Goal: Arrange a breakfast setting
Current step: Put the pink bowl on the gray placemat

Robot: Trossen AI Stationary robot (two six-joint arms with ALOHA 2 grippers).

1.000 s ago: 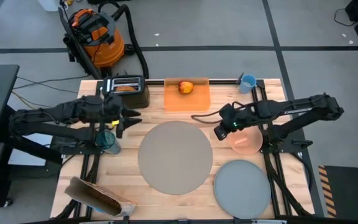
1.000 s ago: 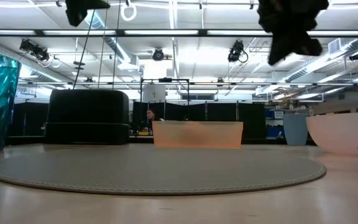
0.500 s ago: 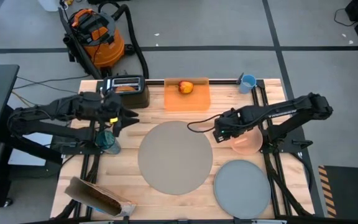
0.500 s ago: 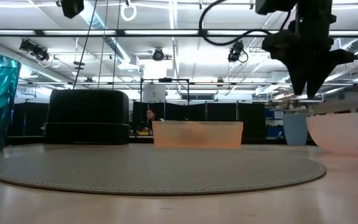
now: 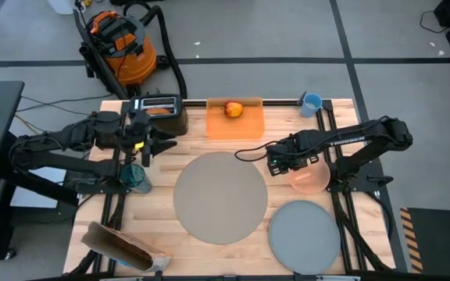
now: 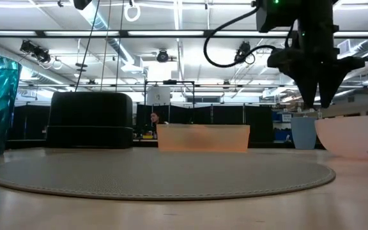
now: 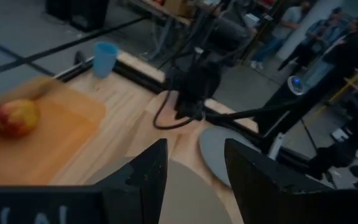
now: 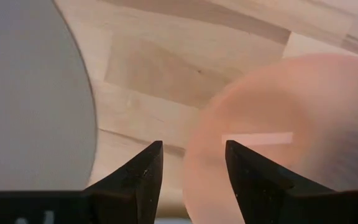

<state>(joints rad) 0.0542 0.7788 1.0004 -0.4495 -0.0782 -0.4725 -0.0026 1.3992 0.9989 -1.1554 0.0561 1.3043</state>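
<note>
Right pincer (image 5: 276, 166): fingers apart, nothing between them; pointed down over the bare table between the mat and the pink bowl, just above the bowl's near rim.
Left pincer (image 5: 165, 142): fingers apart, empty; held above the table just in front of the toaster, well apart from the right pincer.
Pink bowl (image 5: 309, 176): upright on the table, right of the mat, just beside the right pincer.
Mat (image 5: 220, 196): flat at the table's centre, nothing on it.
Grey plate (image 5: 304, 236): flat on the table, right of the mat, in front of the bowl.
Apple (image 5: 233, 109): on the orange board (image 5: 244, 125) at the far edge.
Blue cup (image 5: 312, 103): upright at the far right corner.
Toaster (image 5: 158, 114): far edge, left of the board.
Table (image 5: 162, 234): light wood.
</note>
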